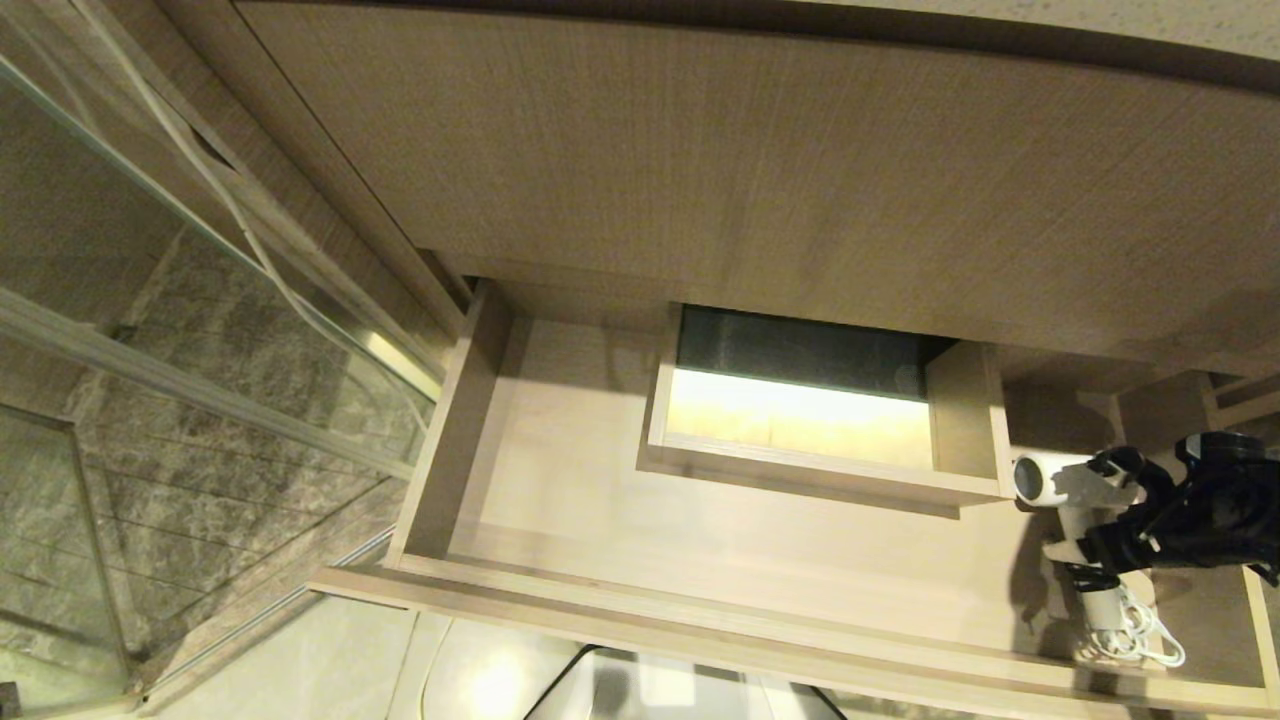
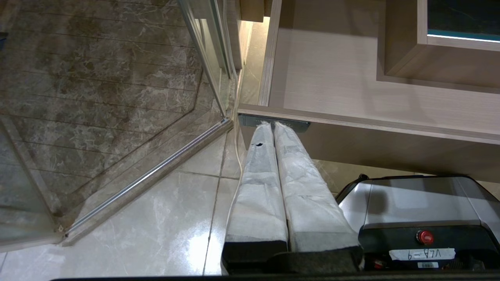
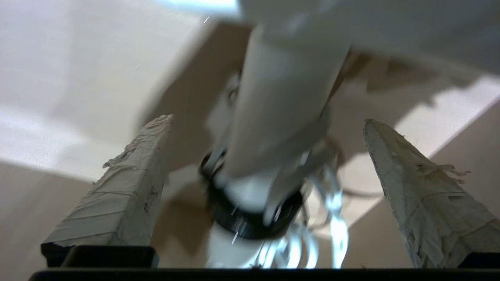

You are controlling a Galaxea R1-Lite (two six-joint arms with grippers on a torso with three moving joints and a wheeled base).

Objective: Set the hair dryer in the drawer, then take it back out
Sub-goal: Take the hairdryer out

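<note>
White and small, the hair dryer (image 1: 1060,490) lies on the floor of the drawer (image 1: 560,470) at its right end, directly between the jaws of the right gripper (image 1: 1095,505). Those jaws stand spread wide, one taped finger (image 3: 117,191) on either side of the dryer's handle with a clear gap to each, so nothing is gripped. The barrel reaches past the fingertips toward the box-shaped cut-out (image 1: 820,410) in the drawer, while the bundled white cord (image 1: 1135,625) sits on the drawer floor beyond the handle's end, toward the drawer front. The drawer is pulled out under the tall wood-grain panel (image 1: 760,180). The left gripper (image 2: 273,127) hangs outside the drawer, its jaws pressed together, tips just beside the small black plate (image 2: 300,125) on the drawer front.
</note>
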